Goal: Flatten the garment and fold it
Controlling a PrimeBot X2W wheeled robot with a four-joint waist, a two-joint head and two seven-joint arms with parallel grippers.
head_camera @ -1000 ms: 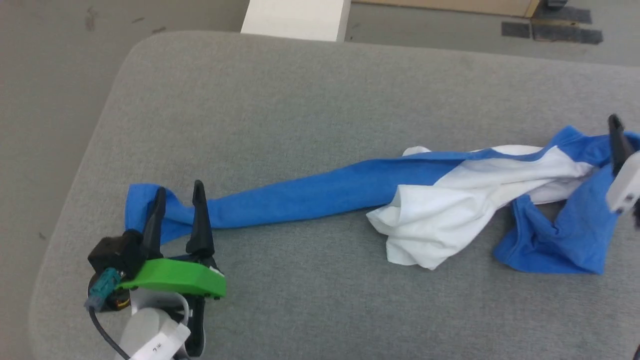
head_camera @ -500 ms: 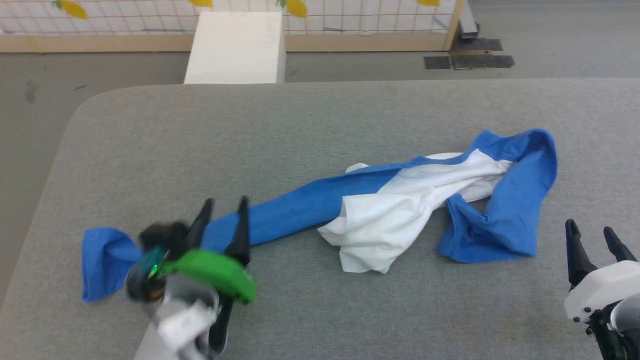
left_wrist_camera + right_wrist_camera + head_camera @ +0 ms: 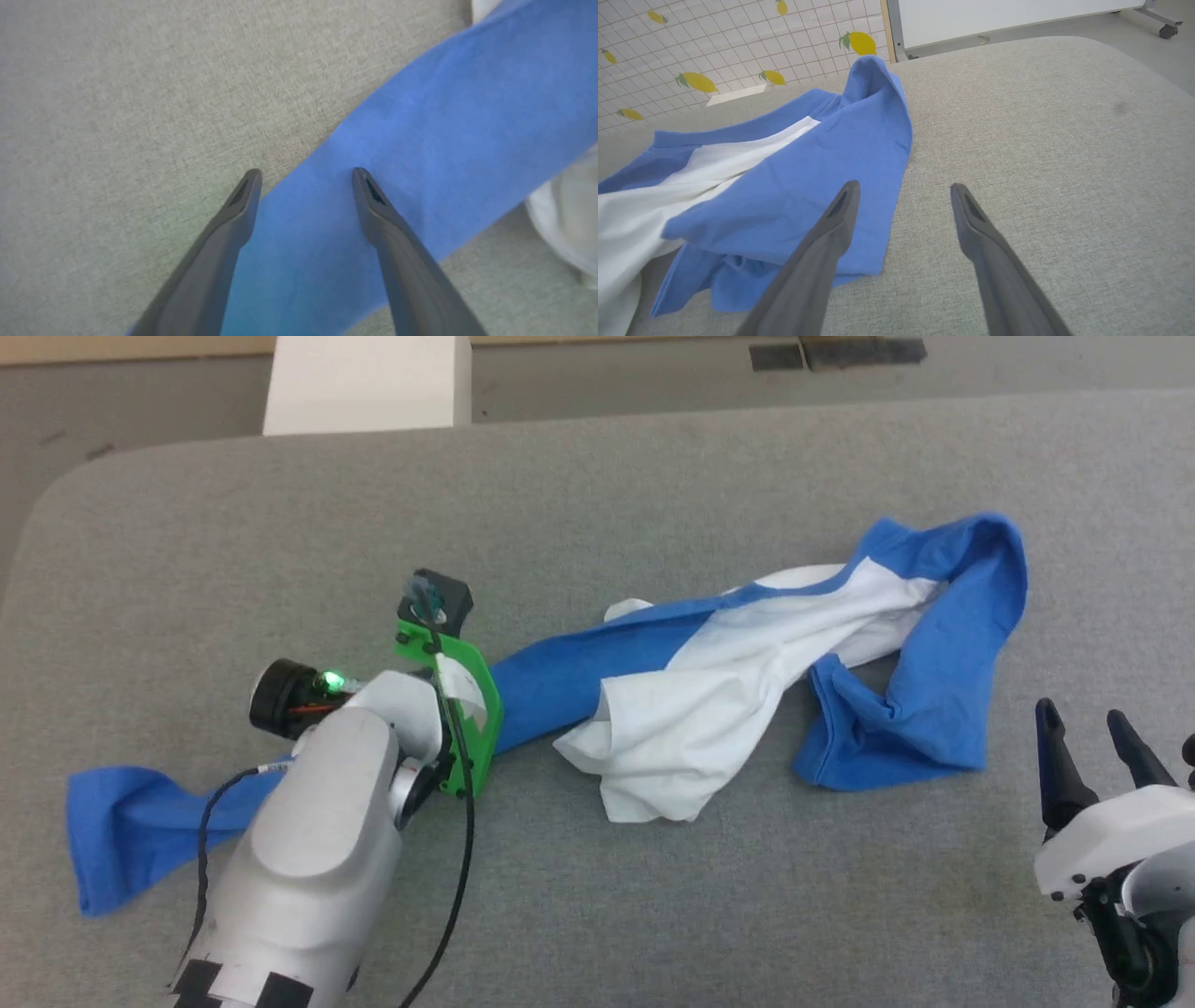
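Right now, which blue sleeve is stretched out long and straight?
The sleeve beneath the left gripper lies long and straight; the other sleeve, by the right gripper, curls round.

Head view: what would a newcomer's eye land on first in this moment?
The garment, a bright blue and white shirt, lies twisted across the grey padded surface, one sleeve stretched leftward. The left hand stands open over that sleeve, behind a vivid green wrist bracket; the right hand is open at the lower right, off the cloth.

blue-and-white garment (image 3: pixel 747 653) on grey cushion (image 3: pixel 653 485).
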